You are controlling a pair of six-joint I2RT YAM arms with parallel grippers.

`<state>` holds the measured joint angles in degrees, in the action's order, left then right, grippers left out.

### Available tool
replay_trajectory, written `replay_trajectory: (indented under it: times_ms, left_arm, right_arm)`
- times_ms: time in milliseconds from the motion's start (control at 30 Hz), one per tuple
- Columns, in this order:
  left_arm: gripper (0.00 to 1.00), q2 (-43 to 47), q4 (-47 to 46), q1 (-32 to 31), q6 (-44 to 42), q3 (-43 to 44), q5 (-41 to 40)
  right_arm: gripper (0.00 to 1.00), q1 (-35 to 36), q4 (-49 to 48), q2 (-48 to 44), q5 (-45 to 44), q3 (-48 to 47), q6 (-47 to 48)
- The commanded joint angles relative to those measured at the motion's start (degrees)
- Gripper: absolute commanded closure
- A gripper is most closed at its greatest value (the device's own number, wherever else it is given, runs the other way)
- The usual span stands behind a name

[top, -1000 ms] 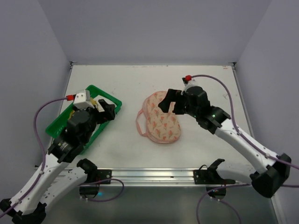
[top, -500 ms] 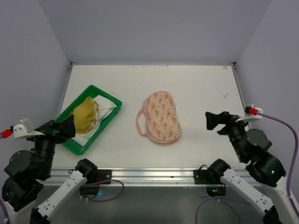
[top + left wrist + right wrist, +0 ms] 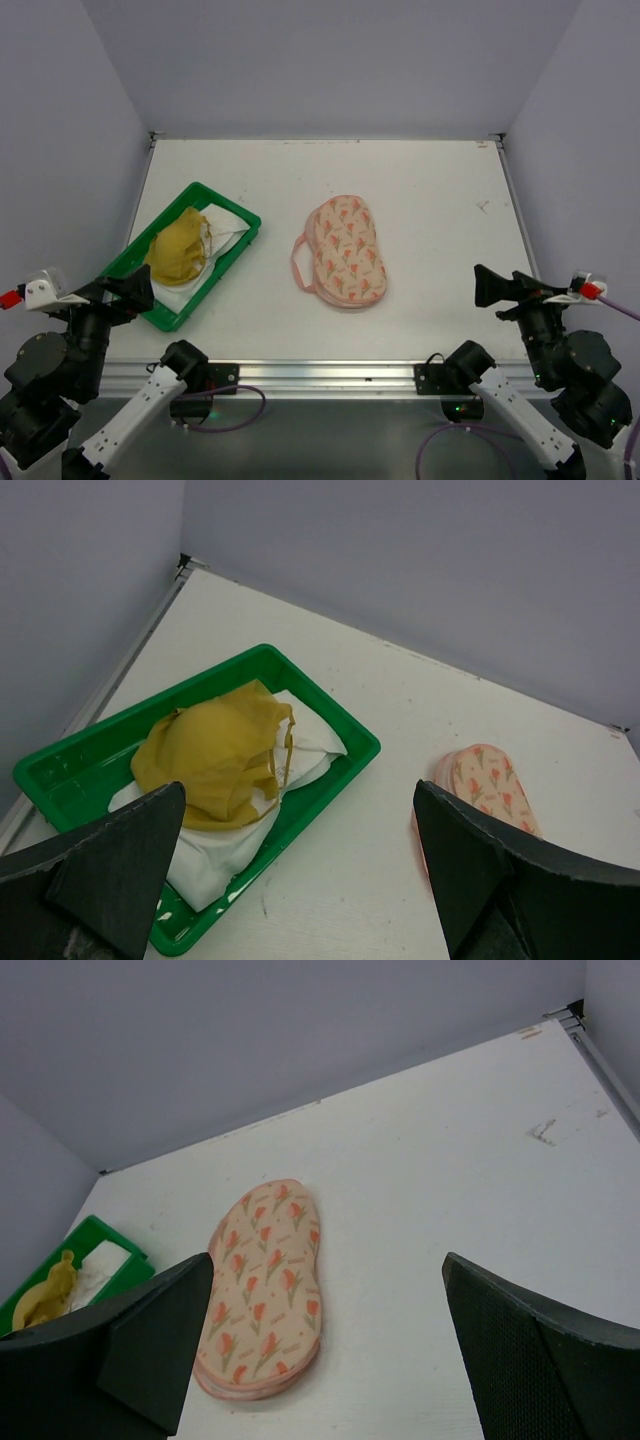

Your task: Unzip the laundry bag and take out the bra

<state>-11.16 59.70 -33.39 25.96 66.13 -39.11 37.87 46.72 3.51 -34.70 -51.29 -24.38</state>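
Observation:
The laundry bag (image 3: 345, 250) lies flat and closed-looking at the table's middle, its pink loop strap on the left side; it also shows in the right wrist view (image 3: 265, 1280) and the left wrist view (image 3: 490, 790). The mustard-yellow bra (image 3: 178, 248) lies in the green tray (image 3: 226, 203) on white fabric, also seen in the left wrist view (image 3: 215, 755). My left gripper (image 3: 130, 290) is open and empty, high at the near left, apart from the tray. My right gripper (image 3: 495, 287) is open and empty at the near right, well away from the bag.
The green tray (image 3: 335, 725) stands at the left with a white cloth (image 3: 300, 760) under the bra. Grey walls close the back and both sides. A metal rail (image 3: 320, 375) runs along the near table edge between the arm bases.
Both arms have drawn back toward the near edge: the left away from the tray, leaving the bra in it, the right away from the bag. The bag has not moved.

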Motion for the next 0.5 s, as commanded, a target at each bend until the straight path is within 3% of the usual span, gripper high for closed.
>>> replay_trajectory:
  times_ms: [0,467]
  left_arm:
    - [0.0,0.87,2.61,0.25,1.9,0.93,-1.49]
    - [0.0,1.05,5.51,0.08,5.51,1.29,-0.53]
  right_arm:
    - [0.01,0.1,1.09,-0.61,-1.6,0.22,0.04]
    - [0.01,0.1,-0.48,-0.52,0.33,0.93,-0.76]
